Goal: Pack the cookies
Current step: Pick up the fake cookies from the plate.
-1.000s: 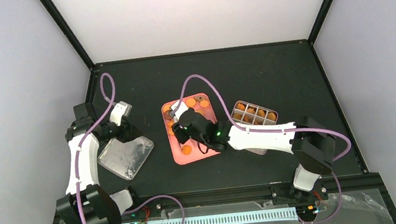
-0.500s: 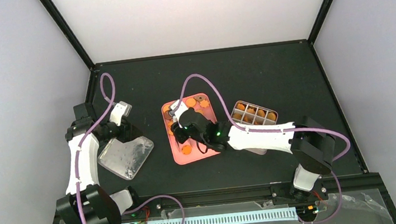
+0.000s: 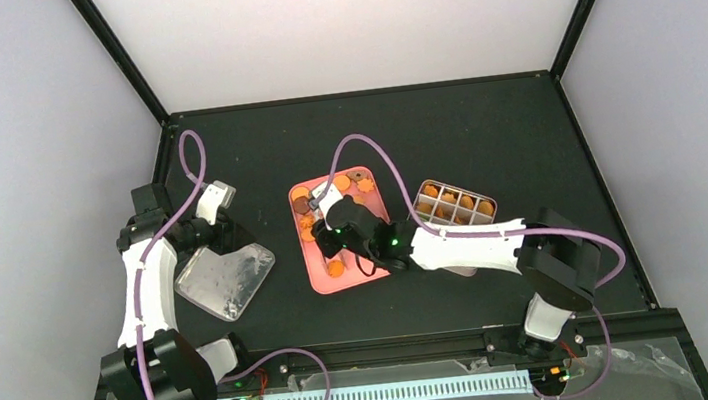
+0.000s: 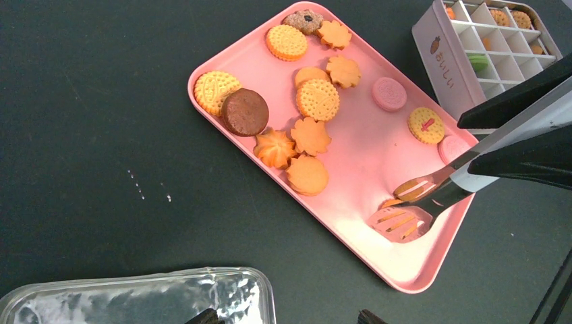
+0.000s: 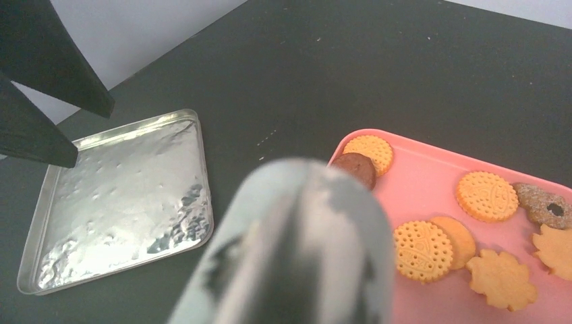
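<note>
The right gripper clamps long metal tongs over the robot-side end of a pink tray, an orange cookie showing between the slotted tips; most cookies lie scattered on that tray, others sit in a divided box; the left gripper hangs half-open, holding nothing, at the edge of a silver metal tray.

The widest open room lies along the far edge of the black surface, behind the pink rectangular plastic tray and the white compartmented box. A bare strip runs between that tray and the crinkled silver foil tray (the left arm reaches over its far edge). The white right arm crosses from the near right corner. Its long metal tongs sit low over the pink tray's near end, and small round cookies crowd the far half.
</note>
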`<state>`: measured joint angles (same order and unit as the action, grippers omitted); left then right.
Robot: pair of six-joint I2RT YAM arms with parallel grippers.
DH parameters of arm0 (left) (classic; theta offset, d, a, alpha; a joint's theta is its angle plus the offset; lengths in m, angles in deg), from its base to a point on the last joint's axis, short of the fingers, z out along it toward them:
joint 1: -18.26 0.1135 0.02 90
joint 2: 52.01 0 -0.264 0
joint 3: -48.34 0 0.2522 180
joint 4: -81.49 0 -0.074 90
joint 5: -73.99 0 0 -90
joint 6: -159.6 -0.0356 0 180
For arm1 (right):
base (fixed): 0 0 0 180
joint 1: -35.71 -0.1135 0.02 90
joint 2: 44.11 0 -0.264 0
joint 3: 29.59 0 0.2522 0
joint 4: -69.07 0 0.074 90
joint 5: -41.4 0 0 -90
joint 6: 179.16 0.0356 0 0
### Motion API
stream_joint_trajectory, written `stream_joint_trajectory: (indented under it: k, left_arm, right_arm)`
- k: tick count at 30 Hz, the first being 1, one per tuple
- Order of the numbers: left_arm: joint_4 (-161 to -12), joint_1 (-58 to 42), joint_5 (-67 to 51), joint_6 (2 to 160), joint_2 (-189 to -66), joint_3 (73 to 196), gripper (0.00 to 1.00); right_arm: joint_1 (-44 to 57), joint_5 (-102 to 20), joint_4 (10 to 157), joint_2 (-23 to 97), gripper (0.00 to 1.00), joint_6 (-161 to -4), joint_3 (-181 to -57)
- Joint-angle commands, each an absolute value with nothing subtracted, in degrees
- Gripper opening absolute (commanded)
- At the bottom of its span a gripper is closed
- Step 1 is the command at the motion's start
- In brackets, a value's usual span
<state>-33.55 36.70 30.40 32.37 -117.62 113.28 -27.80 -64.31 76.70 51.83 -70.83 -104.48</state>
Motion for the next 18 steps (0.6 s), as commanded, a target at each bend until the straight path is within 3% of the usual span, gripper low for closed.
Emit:
stream_joint_trajectory:
  k: [1, 18]
  left_arm:
    - [-32.5, 37.4, 31.8, 32.0, -117.1, 115.0, 0.54]
    - [-34.4, 37.4, 29.8, 31.3, -117.0, 112.1, 0.53]
  right_arm:
    - [-27.7, -63.9, 77.3, 50.3, 0.26, -69.7, -102.6]
    - [-27.6, -70.0, 79.0, 41.5, 0.22, -72.7, -103.2]
